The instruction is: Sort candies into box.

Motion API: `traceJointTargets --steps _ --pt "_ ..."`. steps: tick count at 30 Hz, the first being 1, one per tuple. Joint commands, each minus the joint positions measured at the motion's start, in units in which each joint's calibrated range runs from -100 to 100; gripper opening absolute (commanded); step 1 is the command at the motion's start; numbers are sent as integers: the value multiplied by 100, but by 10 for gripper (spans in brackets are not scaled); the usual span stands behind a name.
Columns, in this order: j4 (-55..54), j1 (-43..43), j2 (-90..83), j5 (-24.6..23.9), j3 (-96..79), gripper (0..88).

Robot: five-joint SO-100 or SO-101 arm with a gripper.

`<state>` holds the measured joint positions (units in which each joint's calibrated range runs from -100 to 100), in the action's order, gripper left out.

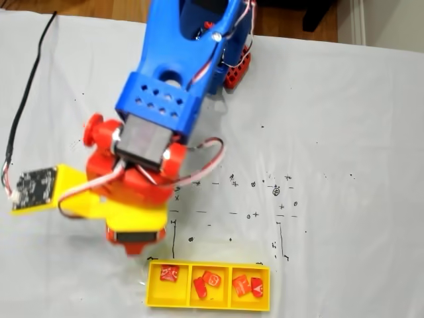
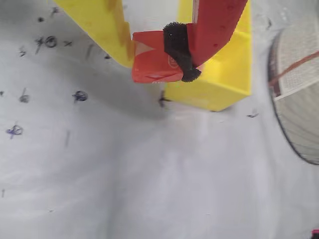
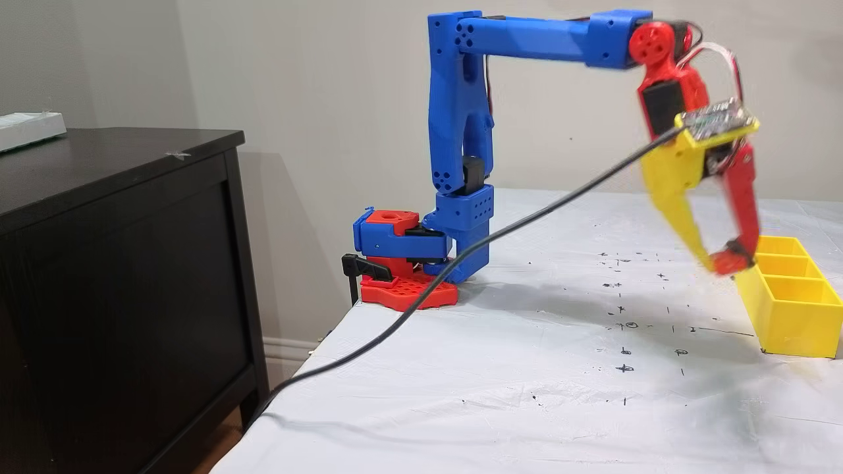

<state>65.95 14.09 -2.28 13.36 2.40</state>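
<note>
While fingers grip candy: box w/ five.

the arm stands on its red and blue base, with the blue upper link rising upright and the blue forearm reaching out level to the right in a fixed view. at the red wrist the chain bends downward, so the tool hangs tip-down above the bench. its 2 fingers, 1 yellow and 1 red, converge at the tips and are closed on a red candy; in the wrist view the red finger presses it through a black pad against the yellow finger.
</note>
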Motion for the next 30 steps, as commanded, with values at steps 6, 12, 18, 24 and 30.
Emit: traceJointTargets --steps 6,12,18,24,30 --pt "564 -575 1170 -396 2478 2" --pt "261 -765 1450 -508 2287 2" --pt "204 -856 1696 -557 2341 2" --pt "351 -847 2128 -567 2806 2" --pt "1194 -802 2892 -513 3998 49"
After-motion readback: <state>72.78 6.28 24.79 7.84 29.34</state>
